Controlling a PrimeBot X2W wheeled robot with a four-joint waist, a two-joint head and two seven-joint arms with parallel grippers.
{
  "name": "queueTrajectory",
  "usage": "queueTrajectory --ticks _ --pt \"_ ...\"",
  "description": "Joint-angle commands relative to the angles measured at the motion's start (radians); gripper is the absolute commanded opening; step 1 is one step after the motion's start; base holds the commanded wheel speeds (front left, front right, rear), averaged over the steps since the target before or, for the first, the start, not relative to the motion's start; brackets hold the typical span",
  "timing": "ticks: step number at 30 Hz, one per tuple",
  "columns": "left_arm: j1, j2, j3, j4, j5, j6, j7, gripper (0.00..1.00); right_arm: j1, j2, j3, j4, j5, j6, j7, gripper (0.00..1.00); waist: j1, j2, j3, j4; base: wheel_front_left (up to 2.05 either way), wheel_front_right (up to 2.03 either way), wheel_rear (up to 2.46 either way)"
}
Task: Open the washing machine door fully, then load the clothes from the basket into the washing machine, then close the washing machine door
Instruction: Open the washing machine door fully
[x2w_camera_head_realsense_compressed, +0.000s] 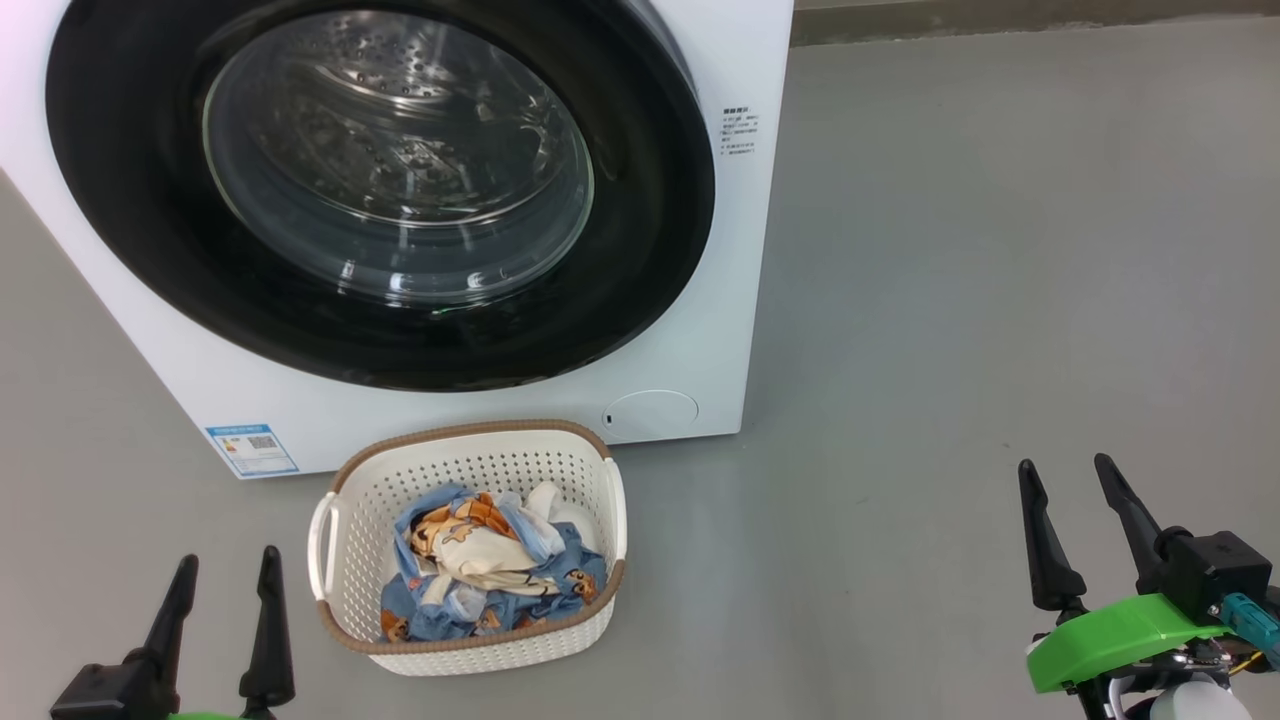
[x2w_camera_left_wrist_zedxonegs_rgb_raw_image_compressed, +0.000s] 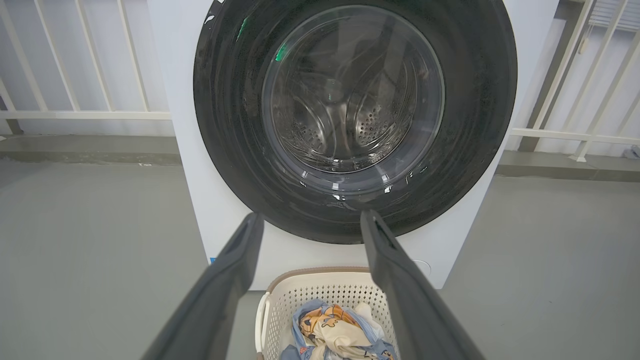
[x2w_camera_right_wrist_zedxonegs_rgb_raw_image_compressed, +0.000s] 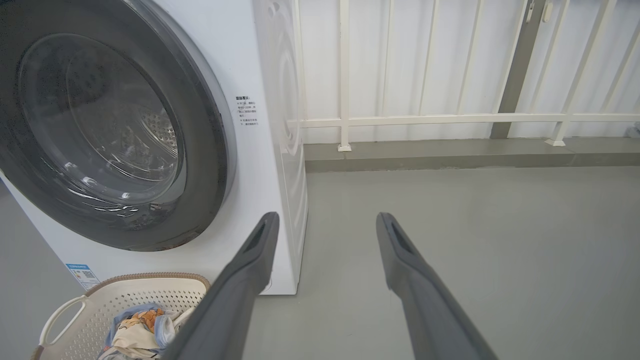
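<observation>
Head view puts the washing machine door (x2w_camera_head_realsense_compressed: 380, 190) far ahead on my left, shut flat against the boxy white washing machine (x2w_camera_head_realsense_compressed: 735, 250). It is a glossy black ring round a bulging clear glass bowl, with perforated steel drum showing behind. I judge it rigid, fairly heavy and slick, so a flat press on its face would slide. Hooking behind the ring's edge looks better, though I cannot make out a handle. Near me, on the smooth grey floor (x2w_camera_head_realsense_compressed: 950, 300), sits the basket (x2w_camera_head_realsense_compressed: 480, 655), cream perforated plastic with a brown woven-look rim. It holds the clothes (x2w_camera_head_realsense_compressed: 490, 565), a soft, light, crumpled bundle best pinched at a raised fold. My left gripper (x2w_camera_head_realsense_compressed: 229, 556) and right gripper (x2w_camera_head_realsense_compressed: 1065, 463) both hang spread wide, holding nothing.
</observation>
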Motion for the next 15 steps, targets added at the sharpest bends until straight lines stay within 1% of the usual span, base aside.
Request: queueTrajectory --ticks 1,15 --pt "-0.031 0.018 0.030 -0.023 0.000 -0.003 -0.012 1.00 -0.037 -0.009 0.030 -0.027 0.008 -0.001 -0.012 1.00 0.0000 -0.0001 -0.001 0.001 0.00 0.00 0.00" --pt "-0.016 0.017 0.012 -0.036 0.007 -0.003 -0.012 1.00 -0.036 -0.008 0.033 -0.029 0.016 -0.001 -0.012 1.00 0.0000 -0.0001 -0.003 0.000 0.00 0.00 0.00"
